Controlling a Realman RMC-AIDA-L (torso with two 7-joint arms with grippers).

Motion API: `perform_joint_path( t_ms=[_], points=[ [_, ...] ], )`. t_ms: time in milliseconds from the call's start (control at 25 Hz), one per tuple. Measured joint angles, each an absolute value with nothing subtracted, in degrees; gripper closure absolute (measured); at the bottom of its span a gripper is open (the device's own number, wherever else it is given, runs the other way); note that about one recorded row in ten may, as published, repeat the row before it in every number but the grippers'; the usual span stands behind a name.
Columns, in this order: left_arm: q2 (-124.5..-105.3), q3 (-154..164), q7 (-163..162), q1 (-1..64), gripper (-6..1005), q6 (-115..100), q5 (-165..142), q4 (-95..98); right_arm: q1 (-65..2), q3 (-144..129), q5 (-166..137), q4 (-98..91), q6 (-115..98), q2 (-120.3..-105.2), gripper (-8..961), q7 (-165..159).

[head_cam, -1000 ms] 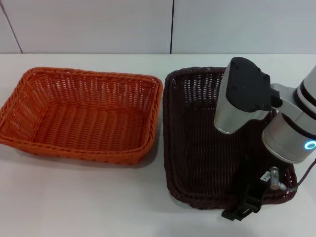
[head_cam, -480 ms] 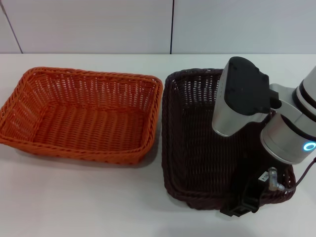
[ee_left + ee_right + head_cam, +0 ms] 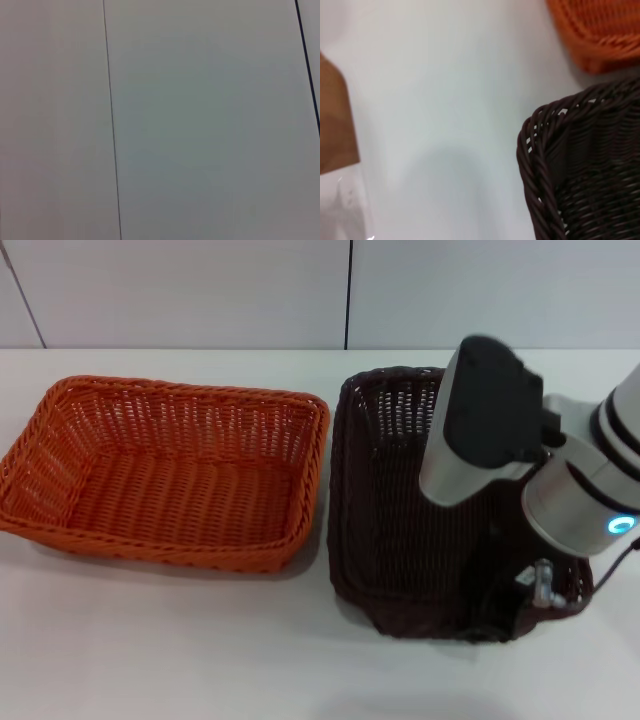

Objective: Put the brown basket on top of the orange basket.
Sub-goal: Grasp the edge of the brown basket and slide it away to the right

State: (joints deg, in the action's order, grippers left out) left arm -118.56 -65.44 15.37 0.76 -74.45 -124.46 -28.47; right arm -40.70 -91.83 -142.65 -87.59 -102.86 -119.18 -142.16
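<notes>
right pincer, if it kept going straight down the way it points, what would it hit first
Probably the white table. The right pincer points down at the near rim of the brown basket, which looks tilted off the tabletop; only table seems to lie below, though depth is unclear.

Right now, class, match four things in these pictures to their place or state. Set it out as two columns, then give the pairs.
Things:
1. orange basket
2. brown basket
3. right gripper
4. table

Places or states:
A. at the brown basket's near rim
B. white, under both baskets
C. flat on the table, on the robot's left
D. tilted, near side lifted, on the robot's right

Pairs: 1-C, 2-D, 3-A, 4-B
</notes>
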Motion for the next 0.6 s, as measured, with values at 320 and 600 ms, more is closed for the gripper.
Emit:
perform_joint_path(
  t_ms=[320,600],
  points=[
    [-118.56,-65.38,15.34,0.77,216,-74.46,-124.66,-28.19,-39.9,-91.89,-144.59,-95.36,-103.24,-119.11,731,-145.08],
    [-118.57,-65.38,15.3,0.61,216,-74.7,-124.89,-27.69,-39.8,-94.15,-148.1,-98.85,-103.26,-119.15,764,-148.08]
  ],
)
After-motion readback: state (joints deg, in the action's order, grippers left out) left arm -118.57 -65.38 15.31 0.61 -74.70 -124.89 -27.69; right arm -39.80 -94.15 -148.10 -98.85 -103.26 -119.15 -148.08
